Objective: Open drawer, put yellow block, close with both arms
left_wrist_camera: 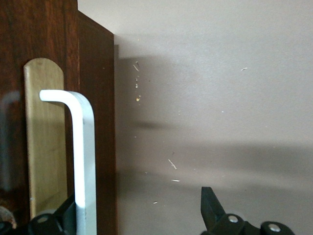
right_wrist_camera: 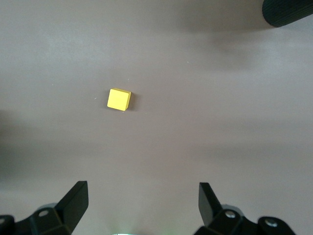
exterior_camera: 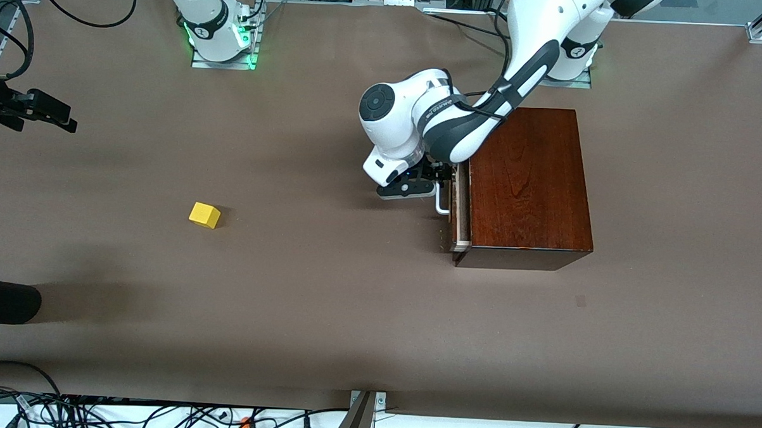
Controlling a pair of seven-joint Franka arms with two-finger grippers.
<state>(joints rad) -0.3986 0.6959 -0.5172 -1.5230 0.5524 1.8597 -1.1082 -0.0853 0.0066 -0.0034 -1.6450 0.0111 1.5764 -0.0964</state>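
Two open grippers: the left gripper [exterior_camera: 444, 177] straddled the drawer's [exterior_camera: 460, 207] white handle [left_wrist_camera: 83, 161], jaws wide; the right gripper [right_wrist_camera: 142, 203] hung jaws wide well to the side of the yellow block [exterior_camera: 205, 215], alone on the surface [exterior_camera: 327, 301]. If the jaws closed off-centre, the handle could slip out.

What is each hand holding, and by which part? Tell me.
Nothing is held. The left hand, open, straddles the drawer's white handle without clamping; the right hand hangs open over the table.

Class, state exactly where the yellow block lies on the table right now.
The yellow block lies alone on the brown table, toward the right arm's end, well apart from the wooden box.
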